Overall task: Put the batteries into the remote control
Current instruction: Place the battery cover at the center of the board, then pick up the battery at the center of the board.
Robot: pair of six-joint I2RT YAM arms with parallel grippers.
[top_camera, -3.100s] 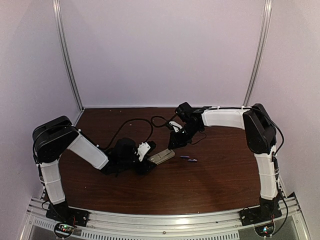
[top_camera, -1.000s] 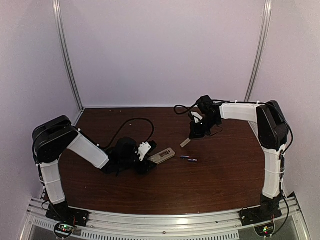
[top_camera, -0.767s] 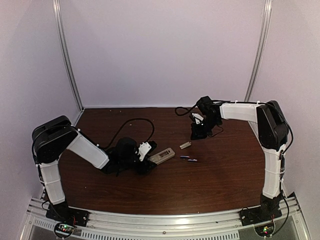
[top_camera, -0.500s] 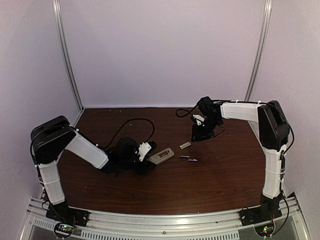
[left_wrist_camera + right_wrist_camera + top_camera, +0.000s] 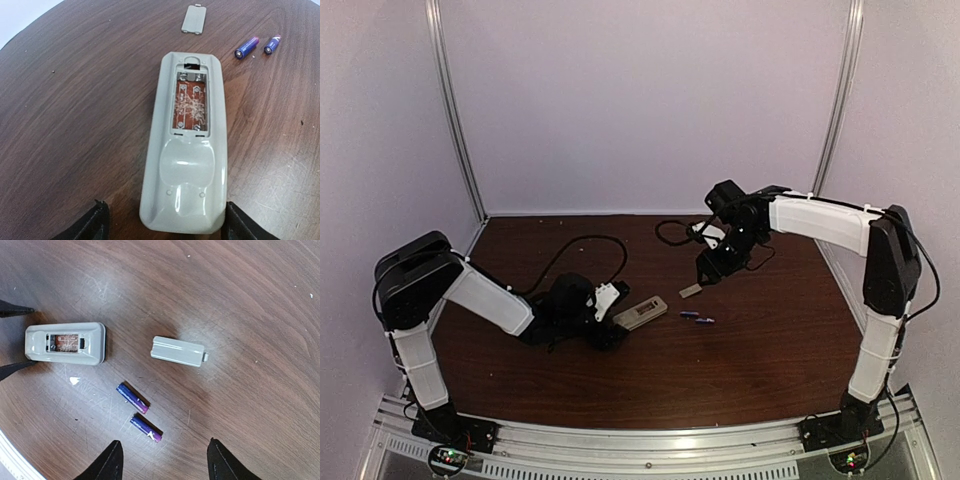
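Note:
The remote control (image 5: pixel 640 313) lies back up on the brown table, its battery compartment (image 5: pixel 191 102) open and empty. My left gripper (image 5: pixel 165 220) is open, with one finger on each side of the remote's near end (image 5: pixel 617 322). The two batteries (image 5: pixel 697 318) lie side by side right of the remote; they also show in the left wrist view (image 5: pixel 247 47) and in the right wrist view (image 5: pixel 132 397). The loose beige cover (image 5: pixel 178 351) lies flat on the table beyond them (image 5: pixel 691 291). My right gripper (image 5: pixel 165 460) is open and empty, hovering above the batteries and the cover (image 5: pixel 706 270).
A black cable (image 5: pixel 600 245) loops over the table behind the left arm. White walls and metal posts (image 5: pixel 455 120) close in the back and sides. A metal rail (image 5: pixel 640 440) runs along the front edge.
My right gripper carried the cover away from the remote, let it go onto the table beside the batteries and opened. The right arm then shifted above it. The left arm stayed put.

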